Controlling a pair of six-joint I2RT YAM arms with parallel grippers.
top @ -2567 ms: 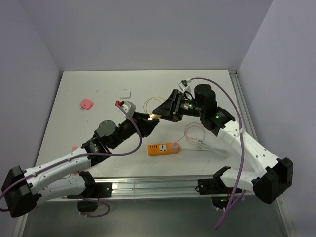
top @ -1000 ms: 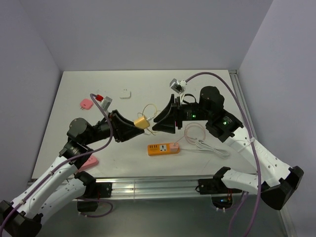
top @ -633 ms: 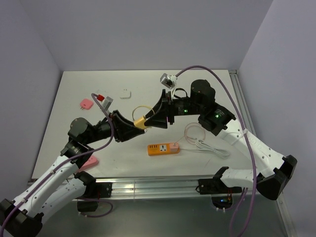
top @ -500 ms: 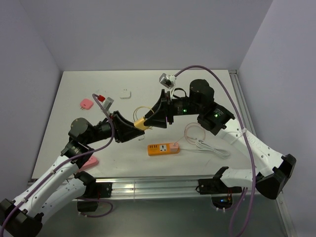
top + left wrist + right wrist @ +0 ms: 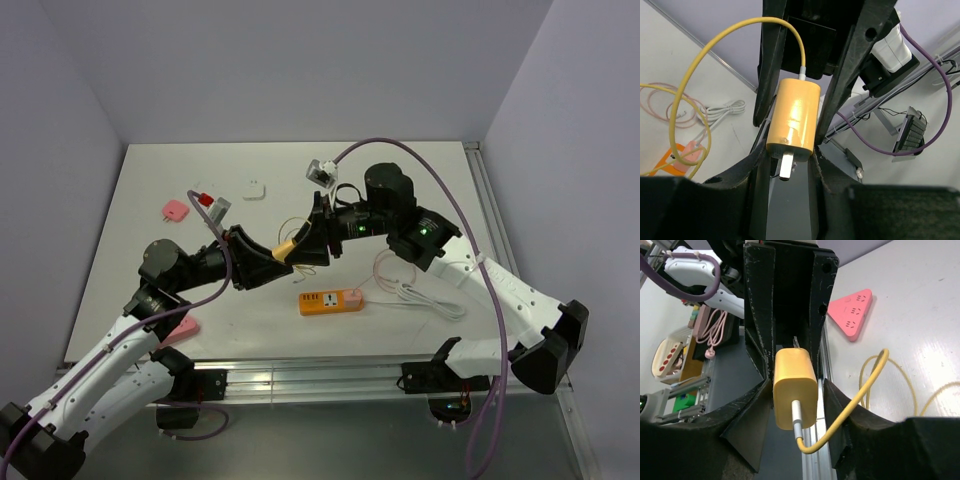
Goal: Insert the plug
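Note:
A yellow plug (image 5: 286,246) with a yellow cable (image 5: 690,75) hangs in the air above the table. My left gripper (image 5: 279,253) is shut on its pronged end; one metal prong (image 5: 785,167) shows between the left gripper's (image 5: 787,160) fingers. From the opposite side, my right gripper (image 5: 301,250) stands open around the plug's (image 5: 794,387) cable end. In the right wrist view one finger of the right gripper (image 5: 796,382) lies against the plug and a narrow gap shows at the other. The orange power strip (image 5: 332,301) lies on the table below, toward the front.
A coiled white cable (image 5: 425,297) and a thin pink cable loop (image 5: 392,265) lie right of the strip. A pink triangular socket (image 5: 176,330) sits under my left arm, a pink adapter (image 5: 176,210) and a white adapter (image 5: 254,189) farther back.
My right arm has swung left to the plug and its fingers have narrowed round it. The left gripper has kept its hold but moved and turned.

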